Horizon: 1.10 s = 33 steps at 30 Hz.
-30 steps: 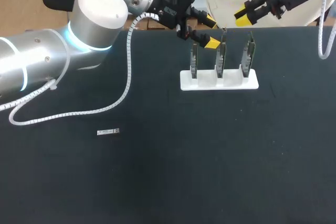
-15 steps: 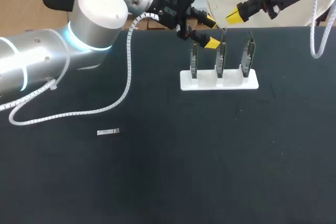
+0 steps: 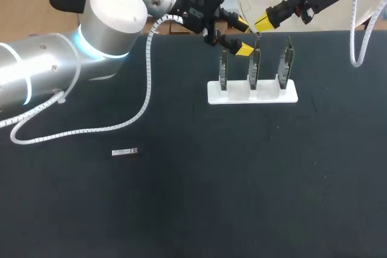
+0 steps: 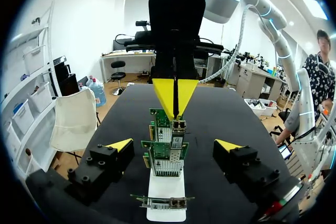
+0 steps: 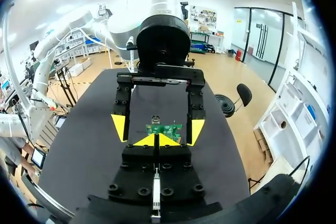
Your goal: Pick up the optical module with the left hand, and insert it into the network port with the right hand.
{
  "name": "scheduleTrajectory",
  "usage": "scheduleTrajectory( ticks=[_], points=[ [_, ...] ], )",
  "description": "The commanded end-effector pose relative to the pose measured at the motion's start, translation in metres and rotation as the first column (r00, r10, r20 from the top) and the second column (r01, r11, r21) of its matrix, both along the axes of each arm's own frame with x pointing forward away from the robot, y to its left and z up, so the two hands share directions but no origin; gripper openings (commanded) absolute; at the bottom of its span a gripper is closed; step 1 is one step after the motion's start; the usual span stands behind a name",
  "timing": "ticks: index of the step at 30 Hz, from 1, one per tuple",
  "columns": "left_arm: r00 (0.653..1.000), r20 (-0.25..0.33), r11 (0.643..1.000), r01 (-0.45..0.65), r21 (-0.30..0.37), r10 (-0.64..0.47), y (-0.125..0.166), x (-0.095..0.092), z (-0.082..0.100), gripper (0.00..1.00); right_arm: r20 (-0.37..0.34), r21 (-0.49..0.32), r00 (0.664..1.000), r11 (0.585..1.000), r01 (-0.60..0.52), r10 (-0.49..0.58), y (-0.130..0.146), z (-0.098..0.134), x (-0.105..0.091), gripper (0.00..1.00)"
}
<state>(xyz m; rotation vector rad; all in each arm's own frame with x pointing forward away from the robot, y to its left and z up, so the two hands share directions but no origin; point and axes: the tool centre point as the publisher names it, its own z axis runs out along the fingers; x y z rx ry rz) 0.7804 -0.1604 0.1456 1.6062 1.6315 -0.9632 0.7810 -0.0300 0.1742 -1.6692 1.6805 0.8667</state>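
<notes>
The optical module (image 3: 125, 151), a small silver bar, lies alone on the black table (image 3: 242, 179) at the front left, far from both grippers. A white stand (image 3: 253, 92) at the back holds three upright network cards (image 3: 254, 64). My left gripper (image 3: 242, 37) hangs open at the stand's left end, its yellow tips either side of the row of cards (image 4: 167, 153). My right gripper (image 3: 261, 24) is shut with nothing in it, just above the middle card's top edge. In the right wrist view its joined tips (image 5: 157, 141) point at a card (image 5: 164, 128) and the left gripper (image 5: 158, 127) beyond.
The left arm's white coiled cable (image 3: 91, 130) trails over the table's left side, behind the module. The arm's thick silver links (image 3: 54, 64) reach over the back left corner.
My right gripper has shut and moved left and slightly down, to just above the middle card. The left arm and the module have not moved.
</notes>
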Motion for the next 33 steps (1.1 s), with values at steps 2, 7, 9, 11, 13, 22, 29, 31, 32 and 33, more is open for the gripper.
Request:
scheduleTrajectory(
  ticks=[2, 7, 9, 11, 13, 22, 29, 31, 32, 33],
  points=[
    [1.0, -0.003, 1.0, 0.004, 0.005, -0.004, -0.001, 0.002, 0.0, 1.0, -0.013, -0.007, 1.0, 1.0, -0.004, 0.003, 0.001, -0.005, 0.002, 0.0],
    [1.0, -0.003, 1.0, 0.004, 0.005, -0.004, -0.001, 0.002, 0.0, 1.0, -0.021, -0.013, 1.0, 1.0, -0.002, 0.002, 0.001, -0.009, 0.002, 0.0],
    [1.0, -0.003, 1.0, 0.004, 0.005, -0.004, -0.001, 0.002, 0.0, 1.0, -0.025, -0.015, 1.0, 1.0, -0.001, 0.001, 0.001, -0.01, 0.002, 0.0],
    [1.0, -0.003, 1.0, 0.004, 0.005, -0.004, -0.001, 0.002, 0.0, 1.0, -0.028, -0.016, 1.0, 1.0, -0.001, 0.001, 0.001, -0.011, 0.002, 0.0],
    [1.0, -0.003, 1.0, 0.004, 0.005, -0.004, -0.001, 0.002, 0.0, 1.0, -0.032, -0.018, 1.0, 1.0, -0.001, 0.001, 0.001, -0.013, 0.002, 0.0],
    [1.0, -0.003, 1.0, 0.004, 0.005, -0.004, -0.001, 0.002, 0.0, 1.0, -0.051, -0.029, 0.999, 1.0, 0.002, -0.003, 0.0, -0.021, 0.0, 0.0],
    [1.0, -0.003, 1.0, 0.004, 0.005, -0.004, -0.001, 0.002, 0.0, 1.0, -0.056, -0.029, 0.998, 1.0, -0.001, -0.001, 0.002, -0.023, -0.001, 0.0],
    [1.0, -0.003, 1.0, 0.004, 0.005, -0.004, -0.001, 0.002, 0.0, 1.0, -0.058, -0.031, 0.998, 1.0, -0.003, 0.001, 0.002, -0.024, -0.002, 0.0],
    [1.0, -0.003, 1.0, 0.004, 0.005, -0.004, -0.001, 0.002, 0.0, 1.0, -0.059, -0.032, 0.998, 0.999, -0.004, 0.002, 0.003, -0.025, -0.002, 0.0],
    [1.0, -0.003, 1.0, 0.004, 0.005, -0.004, -0.001, 0.002, 0.0, 1.0, -0.06, -0.033, 0.998, 0.999, -0.005, 0.003, 0.003, -0.025, -0.002, 0.0]
  ],
)
